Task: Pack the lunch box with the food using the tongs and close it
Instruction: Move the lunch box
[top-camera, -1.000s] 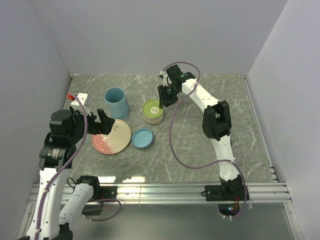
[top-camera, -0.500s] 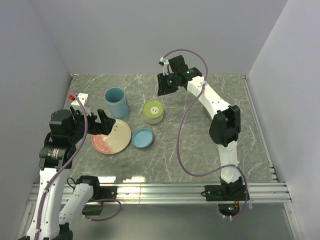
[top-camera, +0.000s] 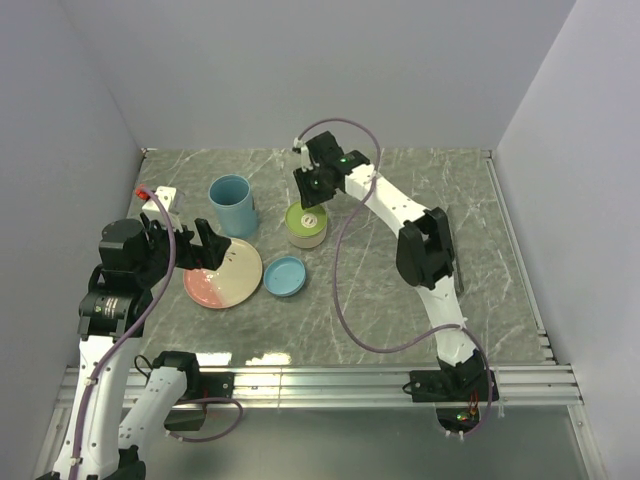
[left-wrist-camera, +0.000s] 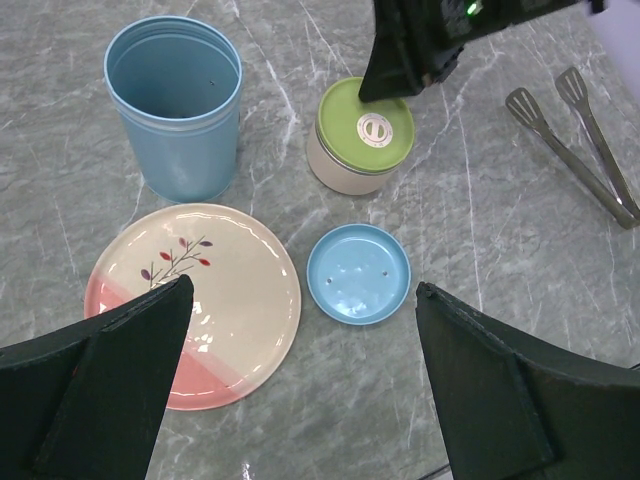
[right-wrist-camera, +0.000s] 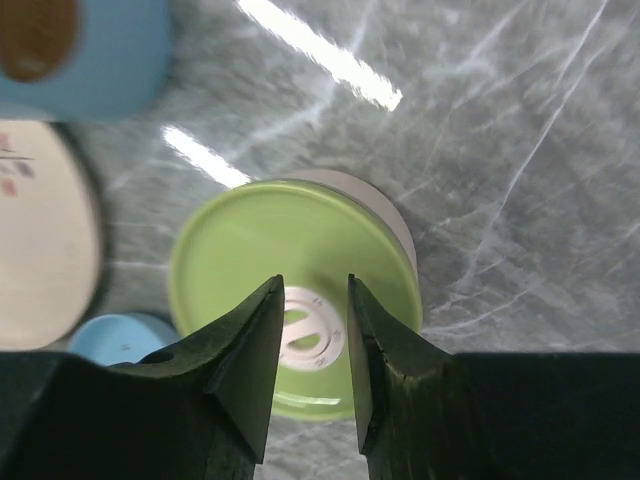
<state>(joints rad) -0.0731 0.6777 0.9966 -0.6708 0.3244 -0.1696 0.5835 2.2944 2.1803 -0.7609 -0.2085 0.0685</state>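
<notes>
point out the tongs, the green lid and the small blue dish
tongs (left-wrist-camera: 523, 104): left wrist view, on the left paddle tip
green lid (left-wrist-camera: 371, 128): left wrist view, on its white centre disc
small blue dish (left-wrist-camera: 357, 273): left wrist view, middle of its floor

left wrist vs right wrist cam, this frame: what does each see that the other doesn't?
Left wrist only: the tongs on the table at far right, and the right end effector seen from outside, above the green-lidded container.
Right wrist only: a blurred brown shape inside the blue cup, and its own fingers, narrowly parted, framing the lid's white knob; contact unclear.
Both: that container, the cup, the plate, the small blue lid.
</notes>
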